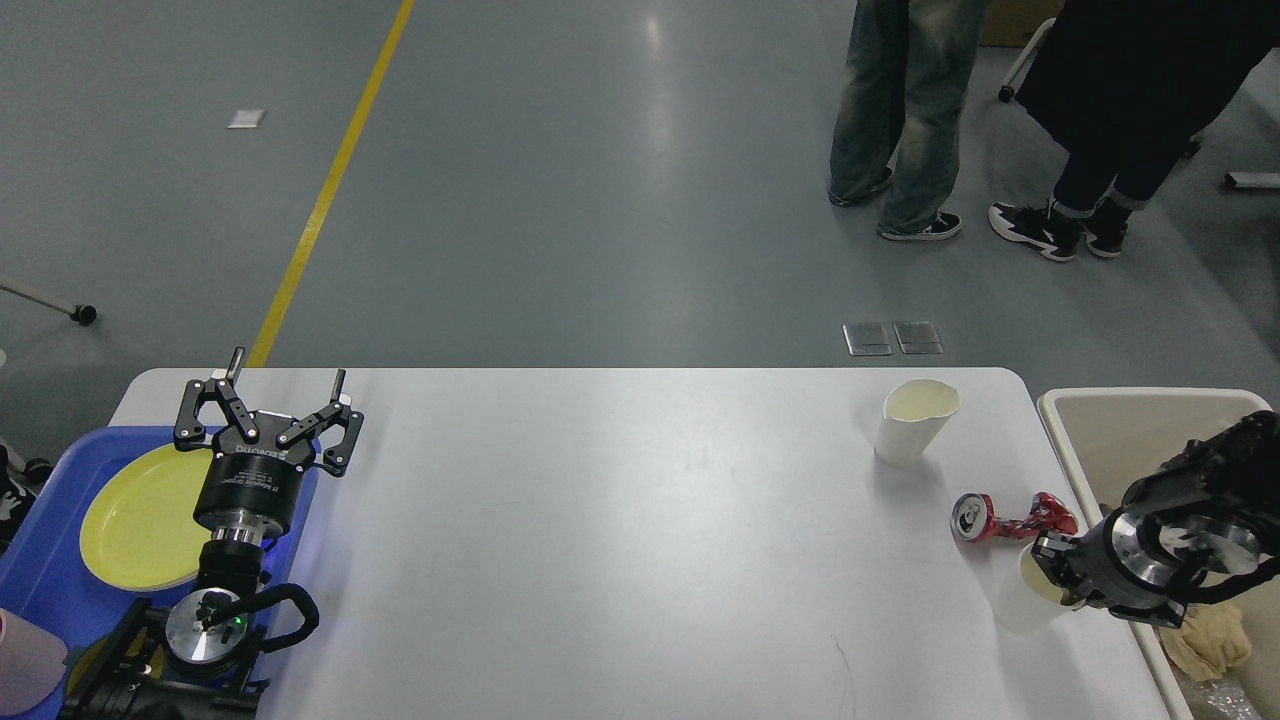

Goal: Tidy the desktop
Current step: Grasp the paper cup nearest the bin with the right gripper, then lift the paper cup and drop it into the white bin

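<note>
The counter was a wide white top with rounded corners, smooth and matte, spread between our two arms. Our left gripper stood with its fingers spread apart and nothing between them, above the counter's left edge beside the blue tray. Our right gripper seemed pressed onto a white paper cup, though we could not tell its fingers apart. A crushed red can lay just beyond it.

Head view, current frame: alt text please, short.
The right gripper is at the rim of a white paper cup near the right edge of the white desktop, beside a crushed red can and a second paper cup. The left gripper hangs open above a blue tray holding a yellow plate.
</note>
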